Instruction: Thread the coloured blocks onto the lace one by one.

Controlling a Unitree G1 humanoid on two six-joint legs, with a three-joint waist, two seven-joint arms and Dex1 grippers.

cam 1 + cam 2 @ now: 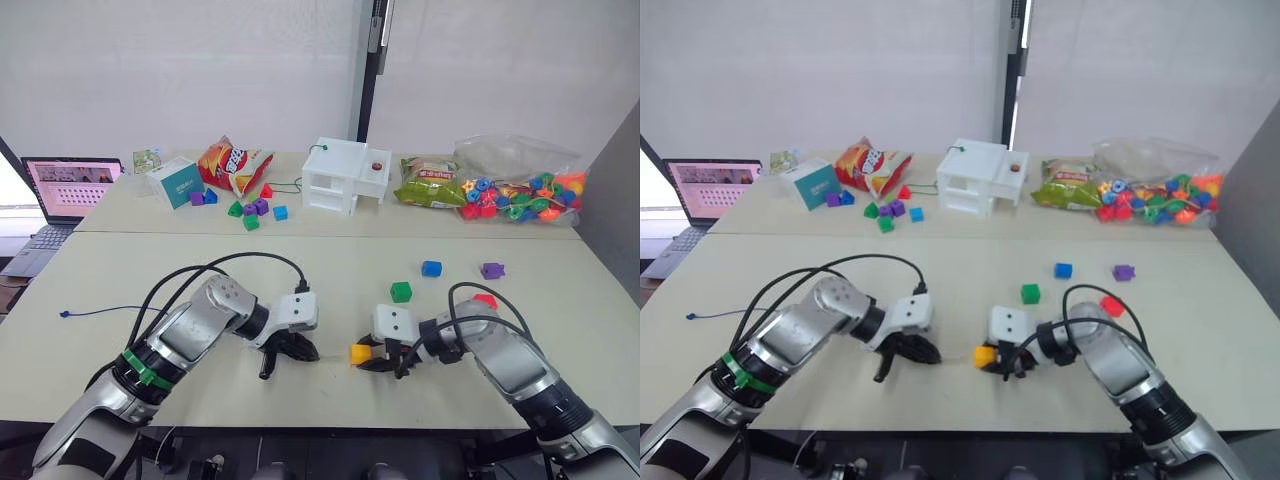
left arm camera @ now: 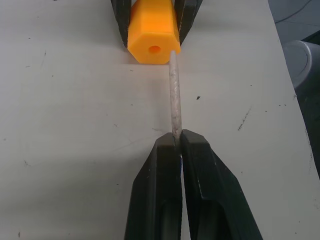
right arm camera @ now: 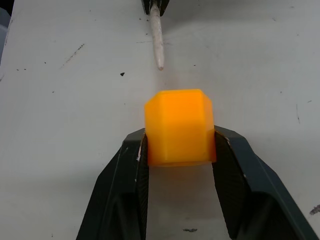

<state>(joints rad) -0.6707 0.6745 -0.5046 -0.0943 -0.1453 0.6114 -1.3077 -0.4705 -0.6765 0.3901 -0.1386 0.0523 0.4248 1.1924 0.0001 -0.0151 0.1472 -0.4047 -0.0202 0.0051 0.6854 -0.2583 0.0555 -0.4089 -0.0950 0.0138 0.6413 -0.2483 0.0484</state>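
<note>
My right gripper (image 3: pixel 179 134) is shut on the yellow-orange block (image 3: pixel 179 127) just above the table, near the front middle. My left gripper (image 2: pixel 178 137) is shut on the lace's stiff pale tip (image 2: pixel 174 95). That tip points at the block (image 2: pixel 152 30), and its end lies beside the block's hole, off to one side and not in it. The lace's dark-blue cord (image 1: pixel 100 311) trails away to the left over the table. The green (image 1: pixel 401 291), blue (image 1: pixel 431 268), purple (image 1: pixel 491 270) and red (image 1: pixel 486 300) blocks lie loose beyond my right arm.
A laptop stands beyond the table's left edge. On the far table stand a teal box (image 1: pixel 176 181), a chips bag (image 1: pixel 232 163), a cluster of small blocks (image 1: pixel 255 208), a white drawer cabinet (image 1: pixel 343 175), a green snack bag (image 1: pixel 430 183) and a clear bag of beads (image 1: pixel 520 190).
</note>
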